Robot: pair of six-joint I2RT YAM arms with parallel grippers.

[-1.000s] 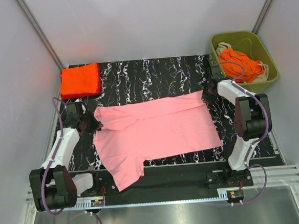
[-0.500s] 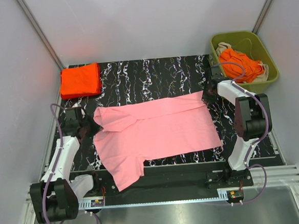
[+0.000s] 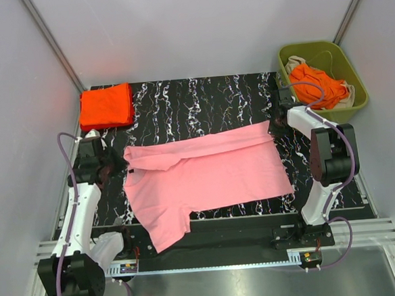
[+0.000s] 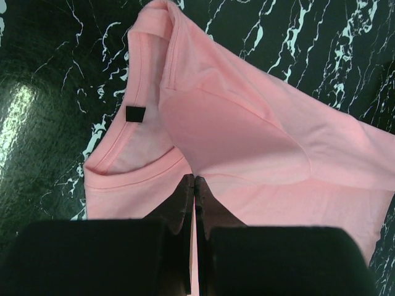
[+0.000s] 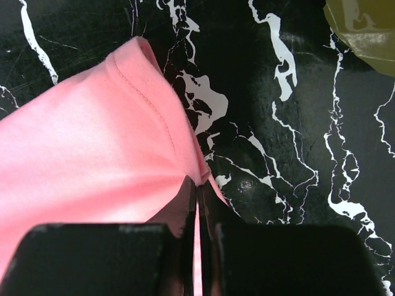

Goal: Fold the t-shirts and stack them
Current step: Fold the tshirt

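Top external: pink t-shirt (image 3: 213, 174) tauter than before

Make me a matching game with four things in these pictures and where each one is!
Things:
1. pink t-shirt
2. folded orange-red t-shirt
3. olive-green bin
4. left gripper

Places or states:
A. far left corner of the table
B. shut, pinching pink cloth near the neck hole
C. spread out across the middle of the table
D. far right corner

Pairs: 1-C, 2-A, 3-D, 4-B
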